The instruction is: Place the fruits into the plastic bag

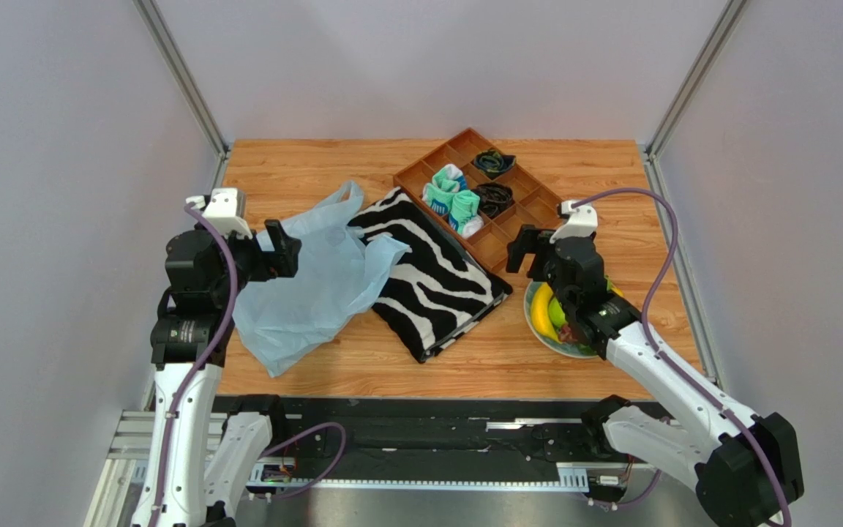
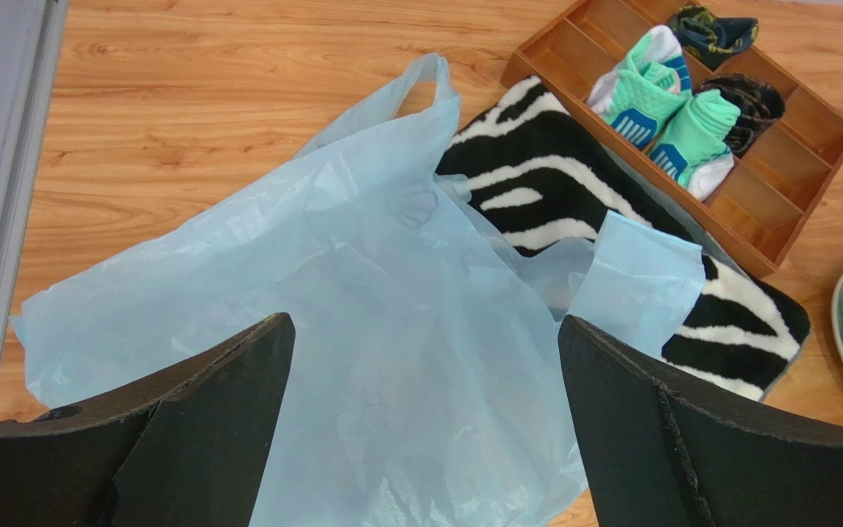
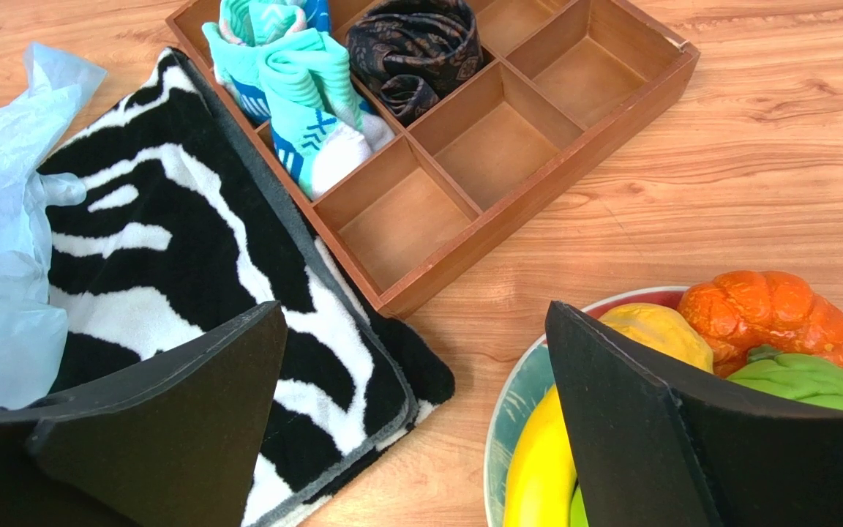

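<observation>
The light-blue plastic bag (image 1: 311, 283) lies crumpled on the left of the wooden table, one handle draped over the zebra cloth. My left gripper (image 1: 283, 250) hovers open above the bag (image 2: 371, 329) with nothing between its fingers (image 2: 228, 406). The fruits sit on a plate (image 1: 534, 327) at the right: a yellow banana (image 3: 536, 472), a yellow lemon (image 3: 657, 329), an orange ribbed fruit (image 3: 772, 313) and a green fruit (image 3: 805, 379). My right gripper (image 1: 534, 253) hangs open and empty over the plate's left rim (image 3: 508, 401), and its right finger hides part of the fruits.
A black-and-white zebra-striped cloth (image 1: 431, 269) lies between the bag and the plate. Behind it stands a wooden divided tray (image 1: 481, 198) holding teal-and-white rolled socks (image 3: 294, 99) and dark rolled socks (image 3: 415, 49). Grey walls close in the table on both sides.
</observation>
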Available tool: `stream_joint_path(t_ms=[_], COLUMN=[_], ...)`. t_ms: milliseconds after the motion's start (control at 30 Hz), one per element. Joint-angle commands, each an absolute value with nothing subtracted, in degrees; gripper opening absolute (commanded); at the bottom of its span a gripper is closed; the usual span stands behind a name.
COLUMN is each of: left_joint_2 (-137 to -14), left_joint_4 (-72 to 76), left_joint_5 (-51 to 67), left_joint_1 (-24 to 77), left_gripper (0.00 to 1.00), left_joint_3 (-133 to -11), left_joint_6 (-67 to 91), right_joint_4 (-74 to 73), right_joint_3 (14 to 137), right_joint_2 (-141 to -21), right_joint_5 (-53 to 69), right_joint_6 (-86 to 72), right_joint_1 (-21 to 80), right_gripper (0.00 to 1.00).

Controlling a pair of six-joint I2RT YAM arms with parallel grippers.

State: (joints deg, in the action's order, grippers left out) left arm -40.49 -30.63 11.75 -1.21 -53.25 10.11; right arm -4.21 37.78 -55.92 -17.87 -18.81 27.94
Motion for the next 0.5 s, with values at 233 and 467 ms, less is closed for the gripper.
stream_joint_path(t_ms=[233, 467], left_joint_2=[-40.6, -41.0], left_joint_4=[-28.0, -25.1], left_joint_5=[13.6, 19.3], left_joint_1=[-0.9, -0.9], left_gripper=[0.99, 0.99], left_joint_3=[-53.4, -52.3], left_joint_6=[10.2, 11.2], right_joint_4=[-4.2, -4.3], right_joint_3=[37.2, 37.7], right_joint_2=[-52.7, -53.7], right_joint_5=[-18.0, -17.0], right_joint_6=[-19.4, -20.0], right_joint_1=[26.3, 26.0], right_gripper=[0.93, 0.93])
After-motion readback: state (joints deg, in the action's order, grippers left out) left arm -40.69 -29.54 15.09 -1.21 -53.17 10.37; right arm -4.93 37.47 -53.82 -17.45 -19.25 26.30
